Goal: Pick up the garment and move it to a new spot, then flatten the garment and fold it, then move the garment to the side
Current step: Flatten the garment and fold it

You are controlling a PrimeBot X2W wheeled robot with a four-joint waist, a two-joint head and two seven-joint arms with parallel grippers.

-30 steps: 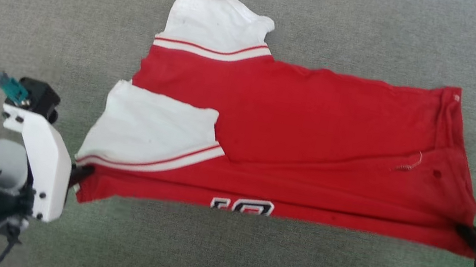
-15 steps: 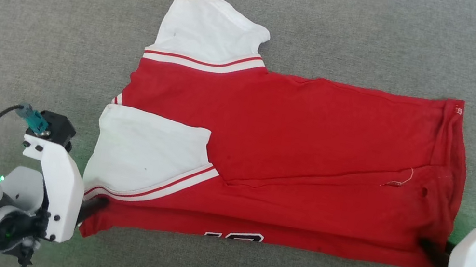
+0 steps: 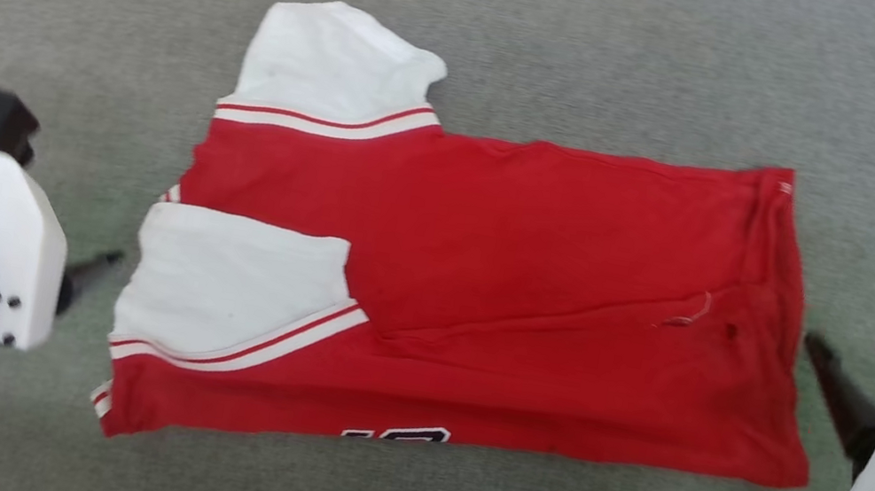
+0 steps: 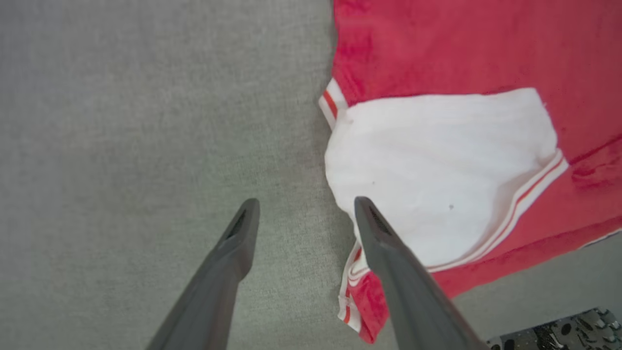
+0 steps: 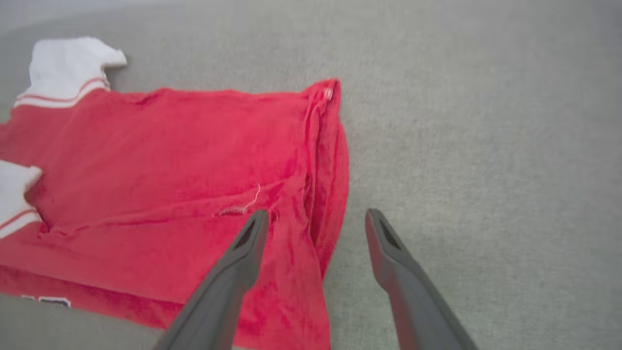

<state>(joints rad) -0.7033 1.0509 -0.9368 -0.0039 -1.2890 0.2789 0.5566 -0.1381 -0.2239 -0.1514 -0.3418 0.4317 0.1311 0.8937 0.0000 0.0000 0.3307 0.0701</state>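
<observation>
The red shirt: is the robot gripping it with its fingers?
No, in the head view the shirt lies flat while the left fingers and right fingers stand open beside it, clear of the cloth.

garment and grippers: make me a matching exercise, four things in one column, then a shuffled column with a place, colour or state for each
Column one
1 far sleeve
2 lettering
3 left gripper
4 right gripper

Column two
a jaws open, beside the all-red end
b white, sticking out past the far edge
c black with a white outline, at the near edge
d jaws open, beside the near sleeve

Pairs: 1-b, 2-c, 3-d, 4-a
</observation>
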